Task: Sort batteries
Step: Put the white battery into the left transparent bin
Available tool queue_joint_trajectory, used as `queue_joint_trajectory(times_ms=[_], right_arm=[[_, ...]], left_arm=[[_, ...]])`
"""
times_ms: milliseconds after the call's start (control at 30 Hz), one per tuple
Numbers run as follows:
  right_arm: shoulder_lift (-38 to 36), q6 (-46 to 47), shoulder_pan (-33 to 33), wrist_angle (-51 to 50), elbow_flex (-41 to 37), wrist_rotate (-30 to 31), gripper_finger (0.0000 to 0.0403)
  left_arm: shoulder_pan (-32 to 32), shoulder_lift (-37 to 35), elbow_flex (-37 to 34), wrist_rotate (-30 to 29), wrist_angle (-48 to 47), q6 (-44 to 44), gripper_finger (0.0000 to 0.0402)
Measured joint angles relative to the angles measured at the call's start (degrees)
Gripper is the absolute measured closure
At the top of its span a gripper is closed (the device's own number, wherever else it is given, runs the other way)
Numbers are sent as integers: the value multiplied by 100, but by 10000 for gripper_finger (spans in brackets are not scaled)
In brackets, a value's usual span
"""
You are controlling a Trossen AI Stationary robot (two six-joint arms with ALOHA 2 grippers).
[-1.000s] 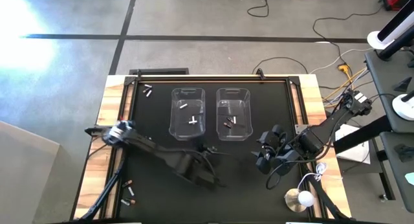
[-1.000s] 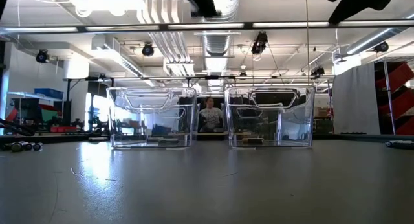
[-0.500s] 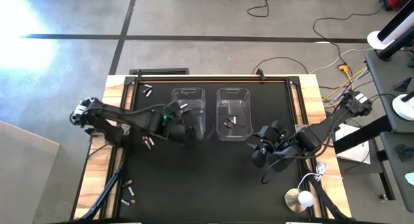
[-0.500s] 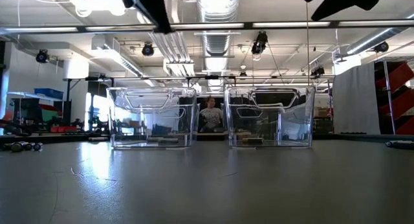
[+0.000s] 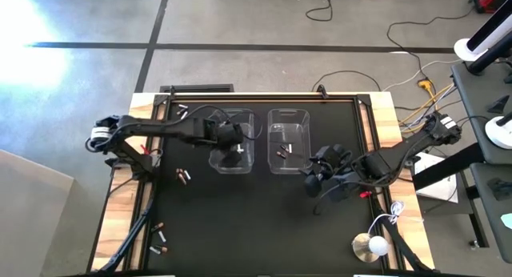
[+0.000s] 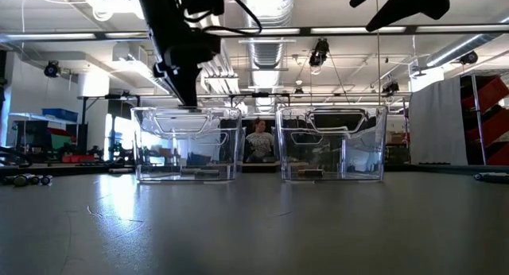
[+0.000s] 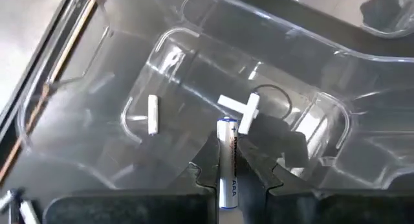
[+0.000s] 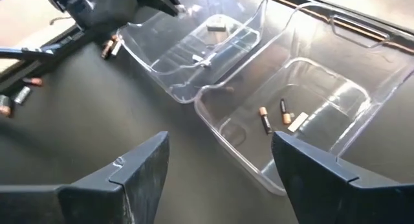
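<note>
Loose cells, left edge: we see two dark copper-tipped batteries (image 5: 183, 175) on the black mat (image 5: 256, 229) left of the bins, two silvery ones (image 5: 182, 112) near the far left corner, and a few more (image 5: 159, 238) near the front left corner.
Left gripper: we find the left gripper (image 5: 230, 134) above the left bin (image 5: 232, 114), its fingers (image 7: 206, 169) pinching a silvery-white AAA battery (image 7: 226, 160) that points down into the bin.
Left bin contents: we count three silvery-white batteries on its floor, one lying alone (image 7: 153, 114) and two crossed (image 7: 240, 111).
Right bin: we see the right bin (image 5: 288, 114) just beside the left one, holding dark copper-ended batteries (image 8: 264, 120) and a pale cell (image 8: 297, 122).
Right gripper: we place the right gripper (image 5: 314, 179) over the mat in front of the right bin, apart from it, its fingers (image 8: 139, 166) spread wide and empty.
Background: we make out a seated person (image 6: 257, 140) between the bins in the low view.
</note>
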Motion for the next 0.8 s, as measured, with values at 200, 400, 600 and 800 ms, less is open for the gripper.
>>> queue_joint_trajectory(times_ms=[200,400,600,800], right_arm=[[0,72,-17,91,15,-54,149],[0,470,-17,107,94,-67,156],[0,550,-17,105,178,-63,145],[0,551,-17,97,278,-54,130]], left_arm=[[399,116,-174,668,624,435,391],[762,511,-138,1089,658,638,391],[762,1101,16,1147,785,712,391],[773,1518,223,1086,832,933,391]])
